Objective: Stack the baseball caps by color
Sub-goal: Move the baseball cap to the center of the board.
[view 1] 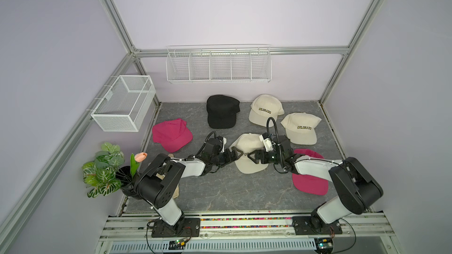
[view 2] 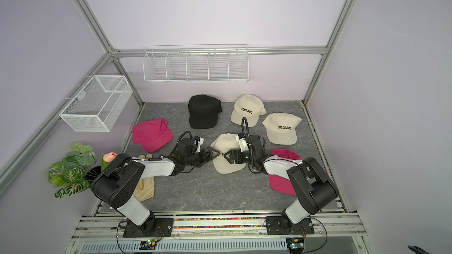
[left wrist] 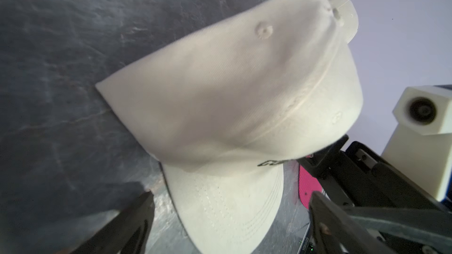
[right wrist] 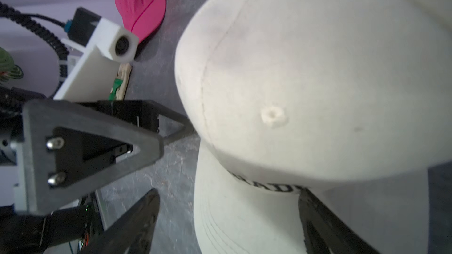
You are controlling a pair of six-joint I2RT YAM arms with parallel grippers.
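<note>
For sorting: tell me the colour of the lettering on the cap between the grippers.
Black lettering on the cream cap, clearest in the right wrist view.

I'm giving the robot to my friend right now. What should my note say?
Left gripper: open, empty, at the middle cream cap. Right gripper: open, empty, at its other side.
Back cream cap and far-right cream cap lie apart. Left pink cap and near-right pink cap lie apart. Black cap at the back; cannot tell if more lie under it.
Done: no cream or pink stack. Left: stack both.
</note>
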